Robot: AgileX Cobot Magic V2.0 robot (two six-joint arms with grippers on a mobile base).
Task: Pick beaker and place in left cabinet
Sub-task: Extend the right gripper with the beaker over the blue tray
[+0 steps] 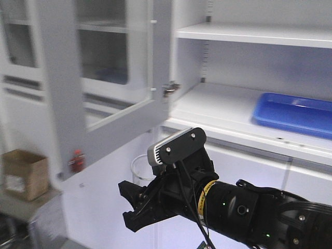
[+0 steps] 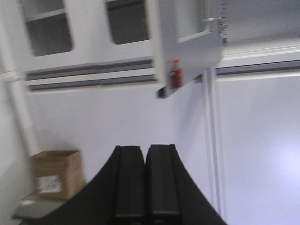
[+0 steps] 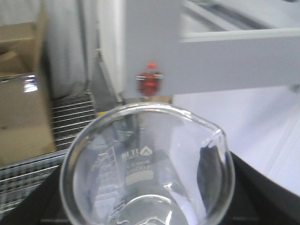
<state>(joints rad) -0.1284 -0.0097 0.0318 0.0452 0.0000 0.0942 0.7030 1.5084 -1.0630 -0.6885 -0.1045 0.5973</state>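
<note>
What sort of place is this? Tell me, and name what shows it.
Probably a laboratory storeroom: the right gripper holds a graduated glass beaker in front of a grey cabinet with a glazed door, and a blue tray lies on its shelf.

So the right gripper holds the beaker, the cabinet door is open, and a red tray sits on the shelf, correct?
Not quite. The tray on the shelf is blue, not red; the front view shows it. The rest stands: the right gripper holds the beaker and the cabinet door is open.
</note>
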